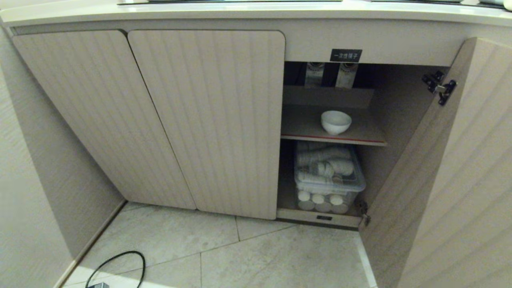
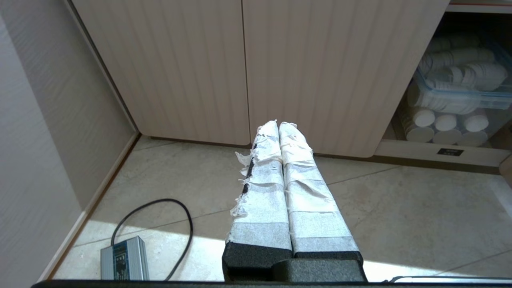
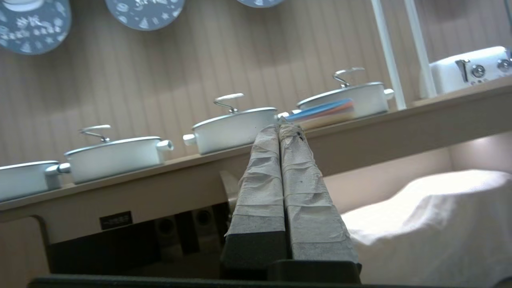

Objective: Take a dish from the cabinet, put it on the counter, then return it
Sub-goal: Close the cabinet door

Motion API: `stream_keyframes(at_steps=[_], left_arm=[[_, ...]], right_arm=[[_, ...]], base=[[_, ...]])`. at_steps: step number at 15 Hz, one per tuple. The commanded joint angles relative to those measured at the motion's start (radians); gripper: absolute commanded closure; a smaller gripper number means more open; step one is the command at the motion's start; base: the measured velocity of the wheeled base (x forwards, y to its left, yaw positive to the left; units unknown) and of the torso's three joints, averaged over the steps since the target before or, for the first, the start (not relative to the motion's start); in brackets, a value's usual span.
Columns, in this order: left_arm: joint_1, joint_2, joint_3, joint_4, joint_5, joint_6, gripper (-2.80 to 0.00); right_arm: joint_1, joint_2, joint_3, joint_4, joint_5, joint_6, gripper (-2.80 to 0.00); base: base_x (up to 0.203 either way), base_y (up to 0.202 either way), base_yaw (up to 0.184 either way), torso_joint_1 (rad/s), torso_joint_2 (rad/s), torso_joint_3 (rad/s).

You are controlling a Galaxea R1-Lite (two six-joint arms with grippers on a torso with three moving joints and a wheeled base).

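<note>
Bench (image 1: 248, 10) runs across the top of my head view, thick cream edge, nothing of mine on it yet. Below it the cabinet (image 1: 208, 120): two ribbed doors closed, the right door (image 1: 452, 180) swung wide. Lower bay holds a clear tub of disposable cups (image 1: 329, 176). Dish (image 1: 336, 121) sits upright and alone on the upper, red-edged shelf (image 1: 332, 139), a little right of centre.

Left tool (image 2: 279, 125) pressed together, aimed at the closed doors near the floor, parked. Right tool (image 3: 279, 127) also pressed together, holding nothing, tilted up toward the pots on the bench (well away from the shelf).

Handling guess: glossy glazed bowl, light, rigid, slippery, will chip if dropped. I'd pinch the rim wall, one finger inside, one outside.
</note>
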Motion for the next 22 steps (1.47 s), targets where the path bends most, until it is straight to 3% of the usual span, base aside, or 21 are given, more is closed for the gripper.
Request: stream_keyframes(at_steps=[1, 8, 22], left_arm=[[0.0, 0.0, 0.0, 0.0, 0.0, 0.0, 0.0], [0.0, 0.0, -0.002, 0.0, 0.0, 0.0, 0.0], [0.0, 0.0, -0.002, 0.0, 0.0, 0.0, 0.0]], right_arm=[[0.0, 0.002, -0.004, 0.004, -0.012, -0.005, 0.0], [0.0, 0.002, -0.012, 0.149, -0.176, -0.011, 0.0], [0.0, 0.002, 0.045, 0.367, -0.166, 0.068, 0.0]], base=[[0.0, 0.0, 0.0, 0.0, 0.0, 0.0], [0.0, 0.0, 0.0, 0.0, 0.0, 0.0], [0.0, 0.0, 0.0, 0.0, 0.0, 0.0]])
